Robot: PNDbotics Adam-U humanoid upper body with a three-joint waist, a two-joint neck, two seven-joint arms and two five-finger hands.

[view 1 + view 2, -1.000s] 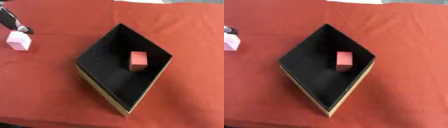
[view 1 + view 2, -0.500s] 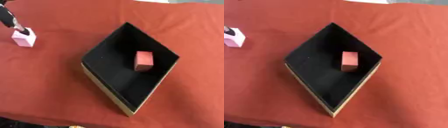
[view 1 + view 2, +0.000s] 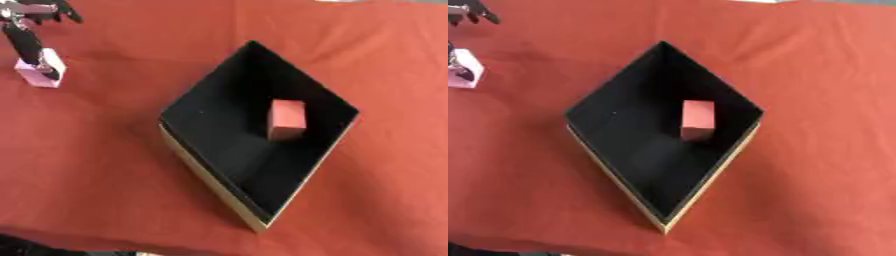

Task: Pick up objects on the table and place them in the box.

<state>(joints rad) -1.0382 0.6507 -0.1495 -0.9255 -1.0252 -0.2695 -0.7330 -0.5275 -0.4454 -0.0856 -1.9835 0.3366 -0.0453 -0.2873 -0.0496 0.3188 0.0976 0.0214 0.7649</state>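
**A:** Left eye view. What occupies the table [image 3: 105, 165]?

**B:** A red cloth covers it. A black-lined box [image 3: 214, 187] with pale outer walls sits near the middle, turned so one corner points at the near edge. A red block [image 3: 286, 118] stands upright on the box floor, toward its right wall; that one appears already delivered.

**A:** And the piece not yet boxed?

**B:** A pink block [image 3: 38, 73] lies near the far left corner of the table, well apart from the box. The left hand [image 3: 26, 35] is above it: one dark finger reaches down to its top face, while the other fingers curl higher up. Whether the block is pinched or only touched, I cannot tell. The placing suggests a pick-up from above, so the block could be lifted over the box wall.

**A:** Right eye view. Anything added?

**B:** The same layout, shifted. The pink block shows at the left edge of the picture, the hand mostly cropped. The right hand appears in neither view.

**A:** Obstacles?

**B:** Only bare cloth lies between block and box. The far left wall of the box is the one thing to be cleared, in my judgement.
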